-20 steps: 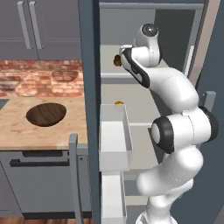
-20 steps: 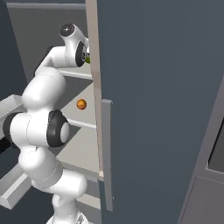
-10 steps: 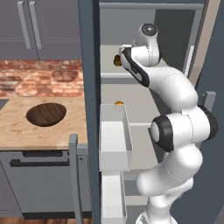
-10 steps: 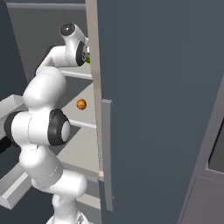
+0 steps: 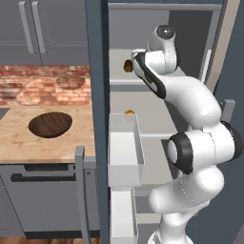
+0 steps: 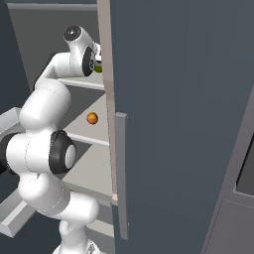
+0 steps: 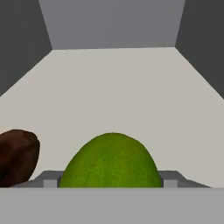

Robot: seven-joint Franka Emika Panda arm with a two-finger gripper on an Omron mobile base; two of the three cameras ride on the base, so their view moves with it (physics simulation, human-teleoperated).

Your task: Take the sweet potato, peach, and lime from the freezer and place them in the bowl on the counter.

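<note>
**Q:** Pale grey shelves, dark freezer (image 5: 97,71) walls, a tan bench (image 5: 19,143) off to your left. What has just changed in there?

**A:** My arm has moved a little across the last second. It has drawn back slightly, still reaching onto the upper shelf (image 7: 113,83). The other change is at my end effector (image 7: 111,183), which a moment ago stood wide and has now come in about the lime (image 7: 111,162).

**Q:** So is it clamped?

**A:** I judge so. In the hand view the lime fills the space between my two finger tips (image 7: 50,180), one showing at each side of it with no gap I can see. So the jaws are partly closed and stopped against the fruit, which still rests on the shelf.

**Q:** And for the task?

**A:** It looks like the grasp of the first fruit is made, with the lift-out and the carry to come. The bowl (image 5: 50,125) on the bench is empty.

**Q:** Where are the others?

**A:** The sweet potato (image 7: 17,157) lies on the same shelf, just beside the lime and apart from my fingers. The peach (image 6: 92,118) sits alone on the shelf below. Pulling back, I should mind the sweet potato and the door edge.
</note>
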